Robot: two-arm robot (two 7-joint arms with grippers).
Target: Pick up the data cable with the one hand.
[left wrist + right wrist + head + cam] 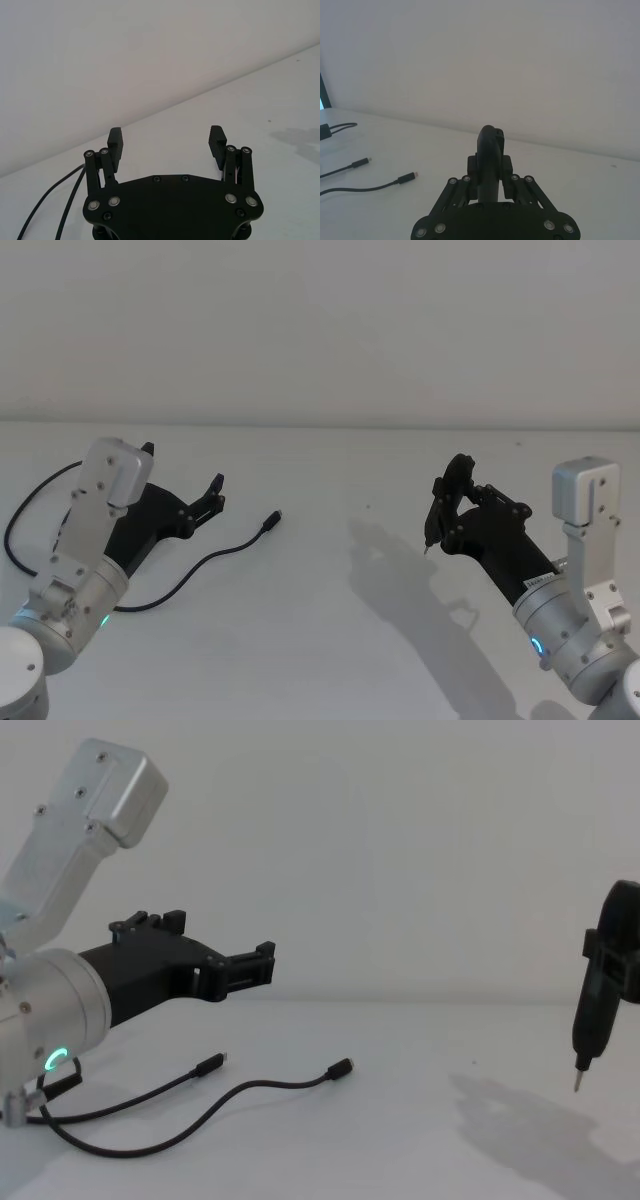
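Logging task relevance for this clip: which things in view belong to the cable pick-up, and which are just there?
Job: data cable, on the table; left gripper, open, near it.
Bystanders: right gripper, parked to the right, shut on a pen-shaped tool.

Readable text: none, not a word or number legible from any camera.
White sticker [537,582]: there it is, on the dark section of the right arm [585,635], and its print is too small to make out.
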